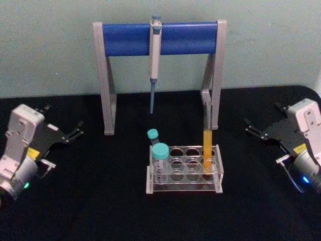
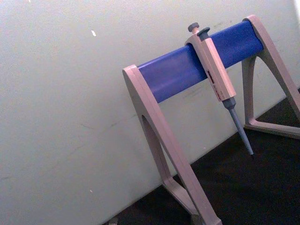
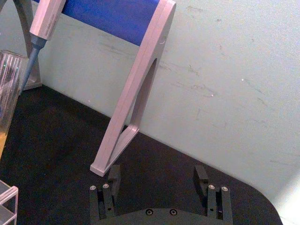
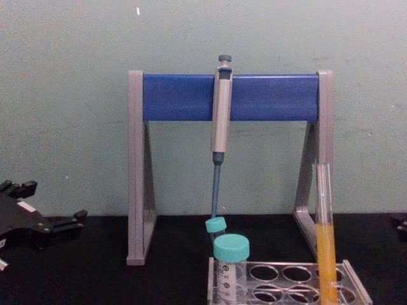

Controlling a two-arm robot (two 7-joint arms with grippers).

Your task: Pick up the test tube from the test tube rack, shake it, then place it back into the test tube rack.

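The test tube [image 1: 207, 150], tall and thin with orange-yellow liquid in its lower half, stands upright in a right-hand hole of the clear test tube rack [image 1: 184, 190] at the table's middle. In the chest view the test tube [image 4: 325, 254] rises well above the rack [image 4: 357, 286]. My left gripper [image 1: 62, 120] rests open on the far left of the table, well away from the rack. On the far right my right gripper [image 1: 262, 116] is also open and empty; its wrist view shows the right gripper [image 3: 157, 176] with fingers wide apart, and the test tube [image 3: 7, 93] at the picture's edge.
Two shorter tubes with teal caps [image 1: 160, 150] [image 1: 153, 134] stand in the rack's left end. Behind the rack is a grey-and-blue pipette stand [image 1: 160, 37] with a pipette [image 1: 155, 55] hanging from its bar. Black tabletop lies between each gripper and the rack.
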